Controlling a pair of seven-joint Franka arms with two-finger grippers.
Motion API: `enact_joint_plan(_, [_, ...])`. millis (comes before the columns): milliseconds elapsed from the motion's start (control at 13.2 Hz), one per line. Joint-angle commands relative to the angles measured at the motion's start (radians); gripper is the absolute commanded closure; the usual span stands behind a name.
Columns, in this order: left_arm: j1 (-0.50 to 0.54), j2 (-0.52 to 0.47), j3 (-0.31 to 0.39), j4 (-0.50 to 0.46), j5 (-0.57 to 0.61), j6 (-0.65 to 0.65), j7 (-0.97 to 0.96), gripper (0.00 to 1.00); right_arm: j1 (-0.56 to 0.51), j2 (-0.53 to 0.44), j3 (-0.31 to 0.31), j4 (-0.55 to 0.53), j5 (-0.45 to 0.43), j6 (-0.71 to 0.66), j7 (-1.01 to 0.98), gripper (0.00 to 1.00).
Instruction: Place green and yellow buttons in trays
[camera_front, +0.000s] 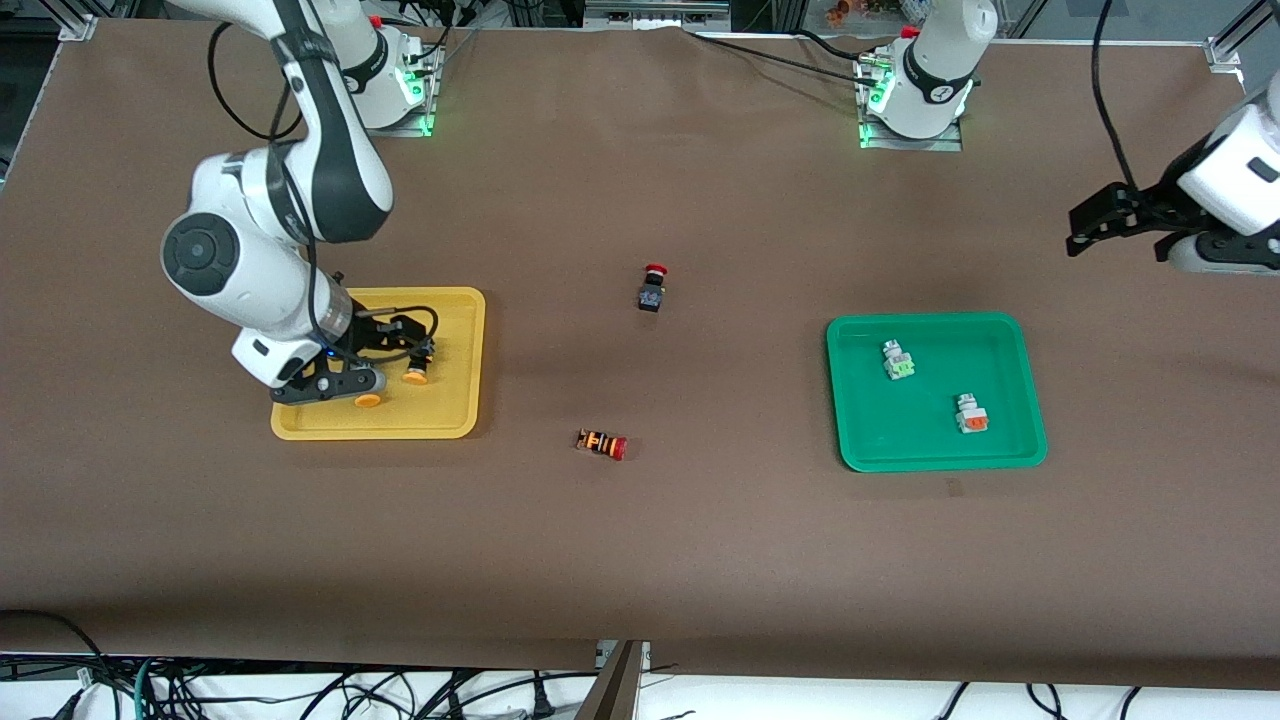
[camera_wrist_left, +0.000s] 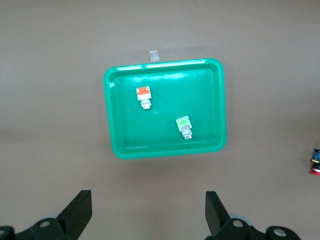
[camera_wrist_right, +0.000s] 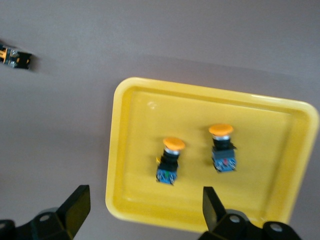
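The yellow tray (camera_front: 450, 400) holds two black-bodied buttons with yellow-orange caps (camera_front: 368, 400) (camera_front: 416, 376). My right gripper (camera_front: 395, 360) hovers over this tray, open and empty. In the right wrist view the two buttons (camera_wrist_right: 170, 160) (camera_wrist_right: 222, 147) lie side by side in the tray (camera_wrist_right: 280, 200), and the gripper (camera_wrist_right: 145, 210) is above its rim. The green tray (camera_front: 935, 445) holds the green-faced button (camera_front: 898, 360) and the orange-faced button (camera_front: 971, 413). My left gripper (camera_front: 1115, 245) waits open in the air at the left arm's end of the table, off the green tray.
A black-bodied button with a red cap (camera_front: 652, 287) stands mid-table between the trays. An orange-striped button with a red cap (camera_front: 602, 443) lies nearer the front camera. The left wrist view shows the green tray (camera_wrist_left: 165, 150) with both white buttons (camera_wrist_left: 144, 96) (camera_wrist_left: 184, 127).
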Motion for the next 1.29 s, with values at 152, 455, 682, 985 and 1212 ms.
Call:
enact_joint_plan(152, [0.001,-0.011,-0.012,-0.005,0.008,-0.015,-0.012,0.0,0.002,-0.207,-0.007,-0.007,-0.132,-0.152,0.018,0.01])
enact_joint_plan(455, [0.001,-0.01,-0.011,-0.005,0.008,-0.015,-0.01,0.0,-0.206,-0.23,0.137,0.118,-0.183,-0.351,-0.02,0.01])
enact_joint_plan(682, [0.001,-0.01,-0.011,-0.005,0.008,-0.015,-0.012,0.0,-0.389,-0.224,0.335,0.163,-0.185,-0.404,-0.02,0.01])
enact_joint_plan(985, [0.001,-0.01,-0.015,-0.003,0.008,-0.015,-0.012,0.0,-0.39,-0.224,0.334,0.211,-0.197,-0.431,-0.028,0.01])
enact_joint_plan(1212, [0.001,-0.01,-0.015,-0.005,0.008,-0.015,-0.012,0.0,-0.388,-0.219,0.34,0.219,-0.212,-0.444,-0.024,0.01])
